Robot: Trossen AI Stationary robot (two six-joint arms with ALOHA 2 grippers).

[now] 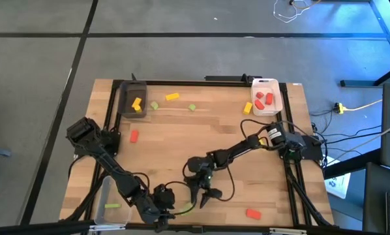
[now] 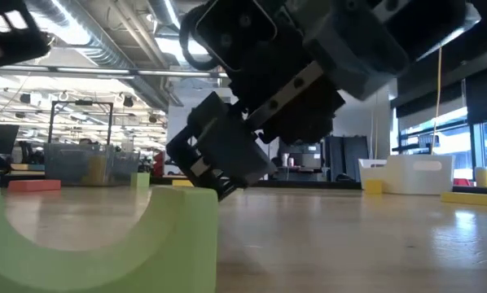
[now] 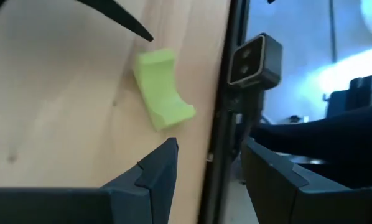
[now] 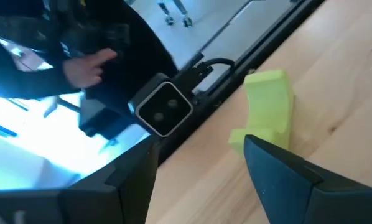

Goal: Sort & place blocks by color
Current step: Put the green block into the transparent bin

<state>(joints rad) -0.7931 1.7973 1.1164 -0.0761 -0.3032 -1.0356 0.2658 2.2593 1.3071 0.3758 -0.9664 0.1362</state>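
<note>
You are working both arms at the near edge of the table (image 1: 201,137), where a green arch-shaped block (image 1: 186,209) is lying close to the black frame rail. Your right gripper (image 1: 206,196) is hanging just beside that block with its fingers standing wide apart and nothing between them; in the right wrist view the block (image 4: 268,109) is sitting just ahead of one fingertip (image 4: 279,158), so the jaws look off to one side of it rather than closed on it. Your left gripper (image 1: 161,215) is also sitting low near the same edge, partly open and empty, and its wrist view is showing the block (image 3: 162,89) ahead of its fingers (image 3: 155,168), apart from them. Two grippers are crowding one block, probably because it is lying so near the rail that either arm could reach it.

The rest is waiting. Red pieces (image 1: 265,99) are already lying in the white tray (image 1: 265,83) at the far right corner, and a yellow piece (image 1: 137,103) is in the dark tray (image 1: 131,86) at the far left. Loose blocks are still scattered: a yellow one (image 1: 172,96) and two green ones (image 1: 192,107) near the far edge, a red one (image 1: 134,136) on the left, another red one (image 1: 252,213) near the front right. You are early to midway through.
</note>
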